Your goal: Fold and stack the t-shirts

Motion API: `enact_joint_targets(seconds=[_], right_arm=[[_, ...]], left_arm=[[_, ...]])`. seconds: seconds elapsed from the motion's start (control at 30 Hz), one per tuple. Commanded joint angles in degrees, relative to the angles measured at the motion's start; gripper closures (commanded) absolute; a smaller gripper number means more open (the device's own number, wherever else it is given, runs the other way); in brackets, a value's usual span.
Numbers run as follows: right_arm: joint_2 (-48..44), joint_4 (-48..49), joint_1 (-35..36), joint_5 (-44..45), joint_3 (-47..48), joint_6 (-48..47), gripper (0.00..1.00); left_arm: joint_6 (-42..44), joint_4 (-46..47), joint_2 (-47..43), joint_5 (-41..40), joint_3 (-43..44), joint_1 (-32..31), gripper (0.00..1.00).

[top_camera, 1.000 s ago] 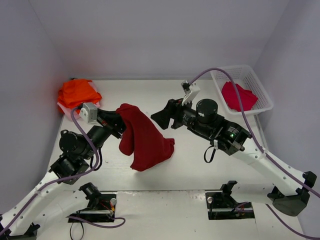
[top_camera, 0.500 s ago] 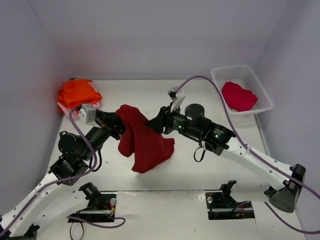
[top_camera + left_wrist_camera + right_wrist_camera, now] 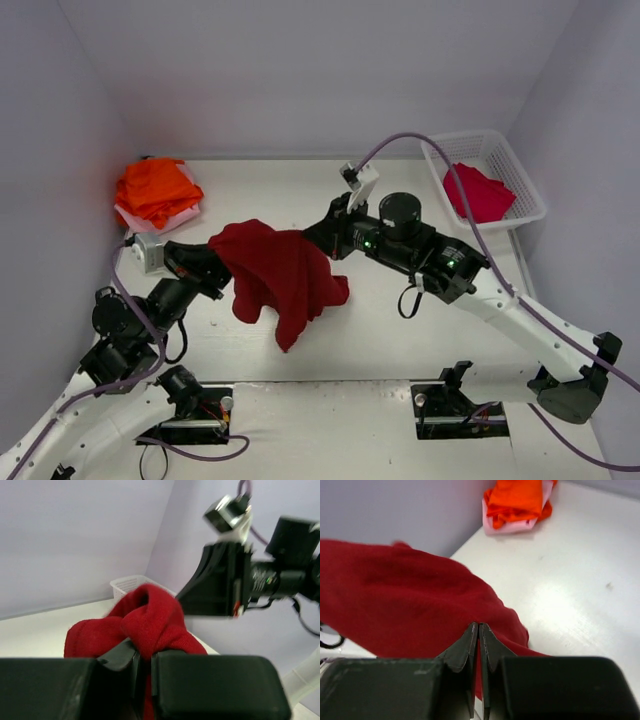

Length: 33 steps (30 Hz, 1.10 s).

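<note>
A large dark red t-shirt [image 3: 283,277] hangs above the table, bunched and stretched between both grippers. My left gripper [image 3: 216,258] is shut on its left end; in the left wrist view a fold of the dark red t-shirt [image 3: 150,617] bulges out of the left gripper [image 3: 143,655]. My right gripper [image 3: 316,236] is shut on the shirt's upper right edge; in the right wrist view the right gripper [image 3: 478,626] pinches a thin edge of the dark red t-shirt [image 3: 395,597]. Orange t-shirts [image 3: 155,187] lie on a pale pink one [image 3: 133,216] at the far left.
A white lattice basket [image 3: 527,197] stands at the far right with a crimson t-shirt [image 3: 478,192] inside. The orange t-shirts [image 3: 517,499] over the pale pink one [image 3: 512,527] lie against the left wall. Two stands sit at the near edge.
The right gripper moved left to the dark red t-shirt and shut on its edge. The left arm drew back to the left, and the shirt now spreads between both grippers.
</note>
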Motion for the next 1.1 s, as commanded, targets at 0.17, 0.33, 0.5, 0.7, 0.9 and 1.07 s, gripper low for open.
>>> enact_joint_targets(seconds=[0.17,0.33,0.5,0.7,0.9,1.07], right_arm=[[-0.28,-4.03,0.09,3.16,11.38,-4.40,1.00],[0.07,-3.33,0.09,2.65,10.92,-4.31,1.00],[0.95,-5.78,0.17,2.28,16.99,-6.24,1.00],[1.12,-7.02,0.09,3.34,21.29,-7.91,1.00],[0.51,-7.46,0.09,4.31,23.41,-8.88,1.00],[-0.72,-7.98,0.09,4.83,22.79,-9.14,1.00]], left_arm=[[-0.86,0.00,-5.15,-2.71,-1.15,0.23,1.00],[-0.07,-2.54,-3.12,-2.97,1.31,0.23,1.00],[-1.12,-5.27,-3.30,-3.94,0.00,0.23,0.34],[-1.74,-6.33,-3.56,-3.67,-1.84,0.23,0.22],[-2.62,-4.31,-3.47,-3.41,-4.31,0.23,0.22],[-3.32,-1.85,-3.30,-3.15,-6.24,0.23,0.22]])
